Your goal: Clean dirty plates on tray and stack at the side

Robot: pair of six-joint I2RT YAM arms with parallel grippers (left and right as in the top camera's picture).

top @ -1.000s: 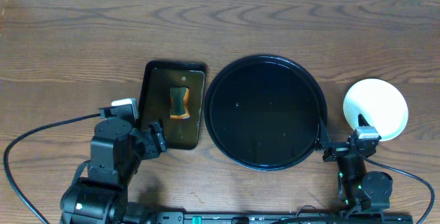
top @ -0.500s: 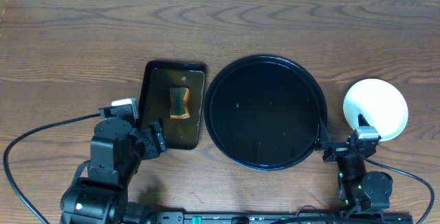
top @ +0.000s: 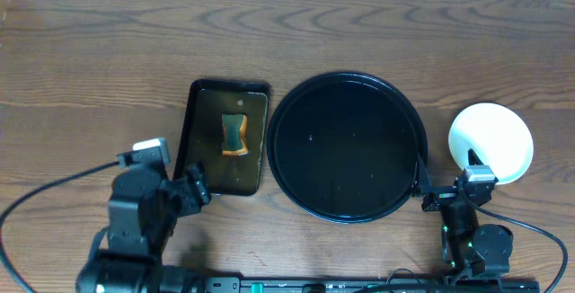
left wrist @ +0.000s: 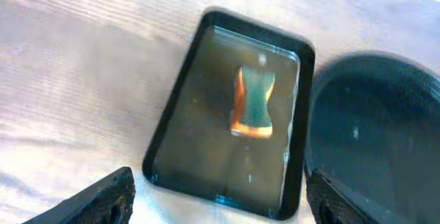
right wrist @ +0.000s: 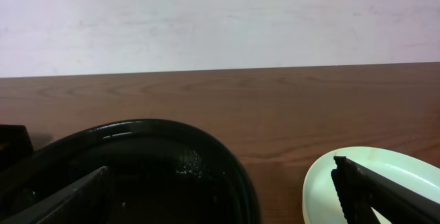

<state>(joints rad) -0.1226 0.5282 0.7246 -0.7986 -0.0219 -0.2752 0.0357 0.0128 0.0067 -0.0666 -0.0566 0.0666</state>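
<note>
The large round black tray point(top: 346, 147) sits mid-table, and no plate shows on it. A pale plate stack point(top: 490, 142) lies on the table right of the tray; from above it reads as one disc. It also shows in the right wrist view point(right wrist: 371, 183), beside the tray point(right wrist: 137, 162). My right gripper point(top: 446, 192) is open and empty at the front, between tray and plates; in its wrist view point(right wrist: 223, 203) the jaws stand wide apart. My left gripper point(top: 193, 190) is open and empty near the front edge of the small tray, seen in its wrist view point(left wrist: 220, 207).
A small dark rectangular tray point(top: 208, 163) lies left of the round tray and holds an orange-and-green sponge point(top: 234, 134), also seen in the left wrist view point(left wrist: 256, 100). Cables trail from both arms along the front edge.
My left arm has drawn back a little to the left and toward the front edge. The right arm, plates and trays have not moved.
</note>
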